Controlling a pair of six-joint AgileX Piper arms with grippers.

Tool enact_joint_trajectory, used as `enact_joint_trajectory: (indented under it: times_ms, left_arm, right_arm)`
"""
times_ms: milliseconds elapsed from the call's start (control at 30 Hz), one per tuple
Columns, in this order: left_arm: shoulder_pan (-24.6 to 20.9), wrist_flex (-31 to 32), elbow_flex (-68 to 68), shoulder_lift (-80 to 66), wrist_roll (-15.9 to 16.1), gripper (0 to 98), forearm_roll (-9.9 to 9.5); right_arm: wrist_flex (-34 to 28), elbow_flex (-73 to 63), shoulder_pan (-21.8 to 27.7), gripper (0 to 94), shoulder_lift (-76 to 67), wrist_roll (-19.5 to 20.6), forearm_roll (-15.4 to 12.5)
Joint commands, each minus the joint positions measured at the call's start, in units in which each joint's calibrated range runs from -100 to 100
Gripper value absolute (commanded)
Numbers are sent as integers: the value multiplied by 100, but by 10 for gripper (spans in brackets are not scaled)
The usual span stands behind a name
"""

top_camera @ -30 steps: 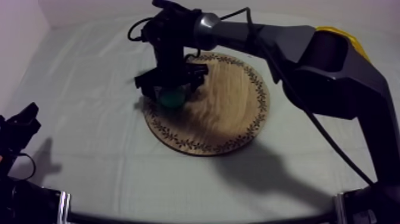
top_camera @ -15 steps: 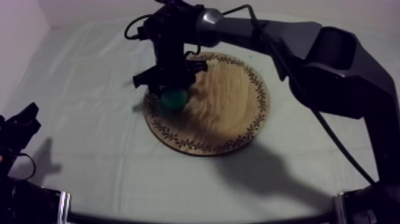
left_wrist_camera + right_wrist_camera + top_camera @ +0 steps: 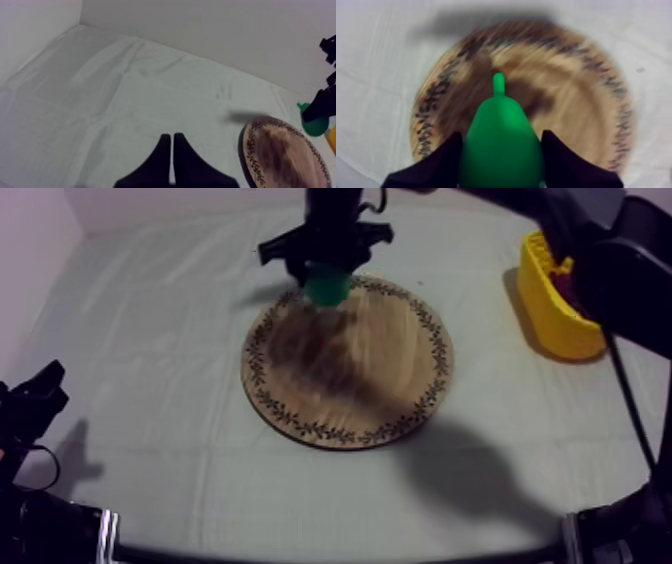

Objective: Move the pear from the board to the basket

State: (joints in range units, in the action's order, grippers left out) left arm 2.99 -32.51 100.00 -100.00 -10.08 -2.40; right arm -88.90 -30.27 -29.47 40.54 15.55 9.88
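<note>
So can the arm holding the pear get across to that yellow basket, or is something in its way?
Probably yes. The right gripper is shut on the pear, above the far rim of the wooden board. Between it and the yellow basket lie only part of the board and bare cloth.

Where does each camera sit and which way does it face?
Top view: overhead, slanting down on cloth, board, basket; right arm enters upper right, left hand sits low at left.
Left wrist: on the left arm, low over cloth, facing across open cloth to the wall, board at lower right; own fingers together.
Right wrist: on the right arm, facing down at the board; right hand shut on the pear.
Shared: all three show board and pear.
</note>
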Motion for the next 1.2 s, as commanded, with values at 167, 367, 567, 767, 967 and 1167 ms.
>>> enact_joint_trajectory:
  times_ms: [167,367,567,767,967,1167]
  left_arm:
    - [1,1,0,0,-1,1,-2]
    - [1,1,0,0,-1,1,-2]
    - [1,1,0,0,-1,1,-2]
    - [1,1,0,0,-1,1,-2]
    - [1,1,0,0,-1,1,-2]
    - [1,1,0,0,-1,1,-2]
  right_arm:
    - [78,335,780,345,-927,-346,219]
    - [223,534,1490,350,-1414,-621,435]
    - [376,1024,2161,349,-1854,-858,651]
    - [689,1560,2726,350,-2344,-1146,816]
    - [1291,2372,3187,346,-2747,-1364,933]
    - [1662,3351,3420,345,-2954,-1395,1028]
